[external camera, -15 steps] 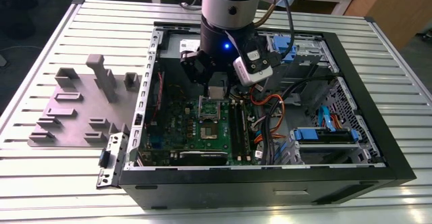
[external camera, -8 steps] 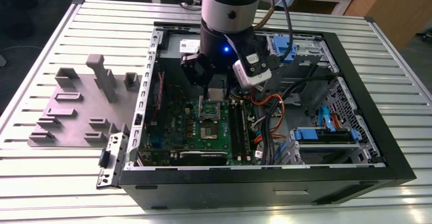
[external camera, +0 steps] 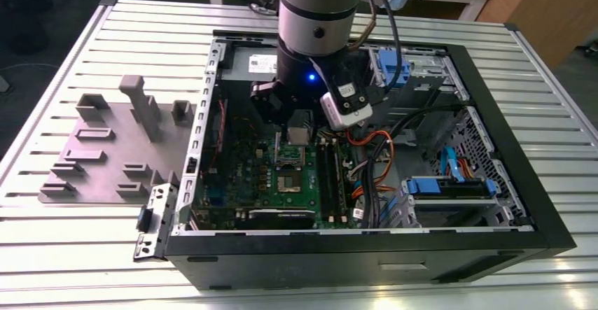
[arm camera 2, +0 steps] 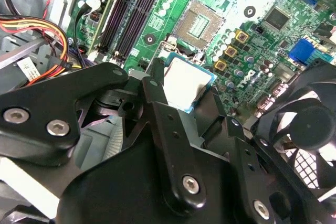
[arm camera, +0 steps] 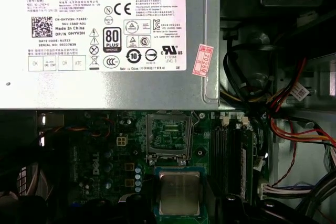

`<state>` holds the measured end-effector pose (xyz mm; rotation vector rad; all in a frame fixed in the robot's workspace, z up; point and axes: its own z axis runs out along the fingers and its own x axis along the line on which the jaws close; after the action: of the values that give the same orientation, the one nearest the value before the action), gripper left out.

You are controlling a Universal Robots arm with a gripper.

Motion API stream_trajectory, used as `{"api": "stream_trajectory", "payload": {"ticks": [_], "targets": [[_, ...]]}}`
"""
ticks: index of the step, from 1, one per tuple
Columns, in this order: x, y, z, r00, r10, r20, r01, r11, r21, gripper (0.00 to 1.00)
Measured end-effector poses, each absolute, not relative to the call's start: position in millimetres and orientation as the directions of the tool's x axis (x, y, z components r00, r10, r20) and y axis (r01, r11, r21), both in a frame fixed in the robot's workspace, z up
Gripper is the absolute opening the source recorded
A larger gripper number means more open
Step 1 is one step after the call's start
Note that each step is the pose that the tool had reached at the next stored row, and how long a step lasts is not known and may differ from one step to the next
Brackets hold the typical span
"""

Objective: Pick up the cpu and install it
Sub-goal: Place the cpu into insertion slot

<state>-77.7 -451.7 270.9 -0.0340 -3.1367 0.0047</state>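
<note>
The gripper (arm camera 2: 187,88) pinches the cpu (arm camera 2: 185,77) by 2 opposite edges, with 1 black finger (arm camera 2: 155,85) on each side. This way the silvery top is free and the chip lies level. The cpu hangs just beside the open socket (arm camera 2: 201,21), above the board (arm camera 2: 252,3), and seems apart from both. In the first wrist view it is on the side of the socket away from the grey box (arm camera: 105,40). The socket looks empty. I judge the level hold is to meet its contacts squarely. The arm (external camera: 316,16) reaches down into the case (external camera: 374,264) near the socket.
</note>
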Motion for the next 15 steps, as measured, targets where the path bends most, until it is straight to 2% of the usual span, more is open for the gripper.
{"api": "stream_trajectory", "payload": {"ticks": [15], "targets": [[-77.7,-464.6,256.4,-1.000,-0.004,0.014,-0.004,1.000,-0.003,0.47]]}}
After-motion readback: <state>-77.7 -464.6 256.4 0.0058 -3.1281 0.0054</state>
